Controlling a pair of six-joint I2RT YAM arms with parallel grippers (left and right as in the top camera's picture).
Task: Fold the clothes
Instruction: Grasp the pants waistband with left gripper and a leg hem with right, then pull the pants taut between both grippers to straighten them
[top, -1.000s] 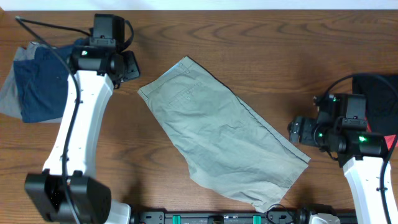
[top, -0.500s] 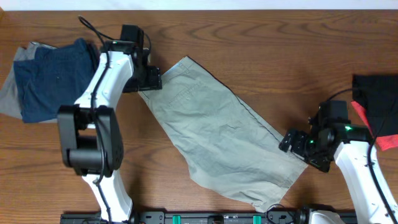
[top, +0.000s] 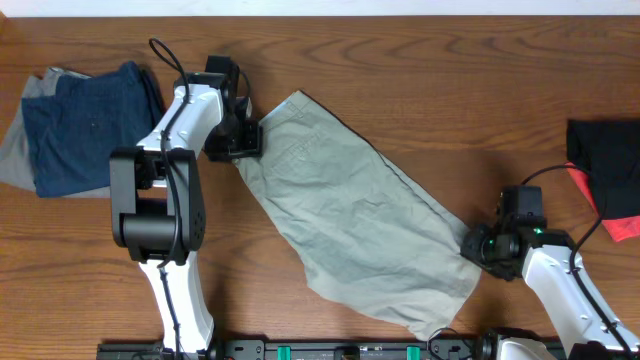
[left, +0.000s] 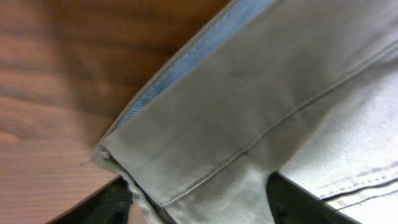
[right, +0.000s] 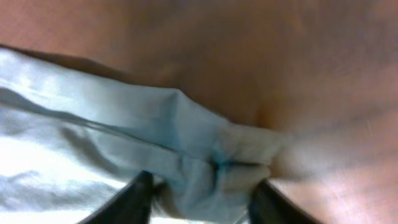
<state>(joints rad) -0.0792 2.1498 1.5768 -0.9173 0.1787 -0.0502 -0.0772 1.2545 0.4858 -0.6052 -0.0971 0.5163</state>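
- khaki trousers (top: 350, 215) lie flat and spread near the middle of the wooden table (top: 450, 90), set on a slant, with the waistband end up and left and the leg end down and right.
- left gripper (top: 246, 140) is down at the upper-left waistband corner; the left wrist view shows its two dark fingers (left: 109, 202) spread wide, with the stitched waistband edge lying between them, so it is released and not pinching.
- right gripper (top: 478, 247) sits at the right-hand hem corner of the trousers, at the cloth's edge.
- in the right wrist view its fingers (right: 127, 199) stand closer together, with a bunched fold of pale cloth between them; the picture is blurred, and i cannot tell whether they truly grasp it.
- navy garment (top: 85, 120) lies in a loose heap at the far left of the table, well apart from the trousers.
- grey garment (top: 12, 155) shows under the navy one, along its left side.
- black cloth (top: 605, 155) with a red piece (top: 585, 190) beside it lies at the right edge of the table, near the right arm.
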